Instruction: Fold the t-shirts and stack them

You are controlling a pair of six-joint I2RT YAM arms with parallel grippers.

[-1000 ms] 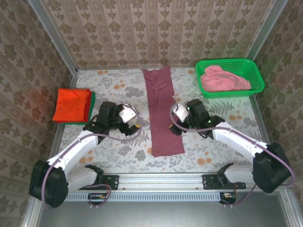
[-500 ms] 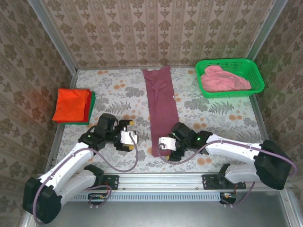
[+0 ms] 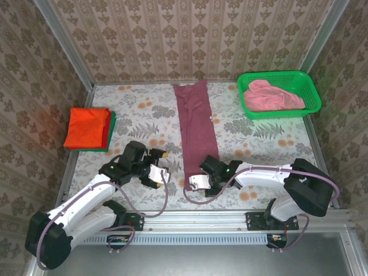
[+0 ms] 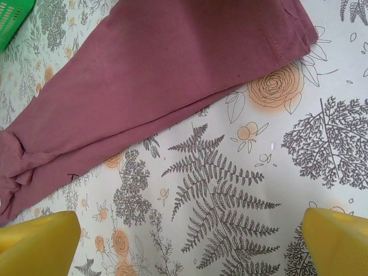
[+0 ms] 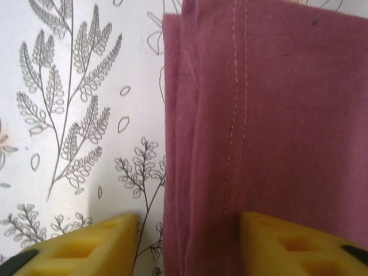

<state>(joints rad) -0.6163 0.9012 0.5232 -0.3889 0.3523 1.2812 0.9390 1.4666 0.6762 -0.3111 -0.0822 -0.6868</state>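
- Right wrist view: right tool (image 5: 190, 244), jaws parted, straddles the maroon t-shirt (image 5: 276, 115) edge, apparently placed to pinch it for folding.
- Left tool (image 4: 190, 238), wide open, hovers over the worktop (image 4: 230, 172); the t-shirt lies just ahead.

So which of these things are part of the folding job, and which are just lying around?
Job: maroon shirt; orange shirt; green shirt under the orange one; pink shirt.
Lying about: basket holding the pink shirt; floral table cover.
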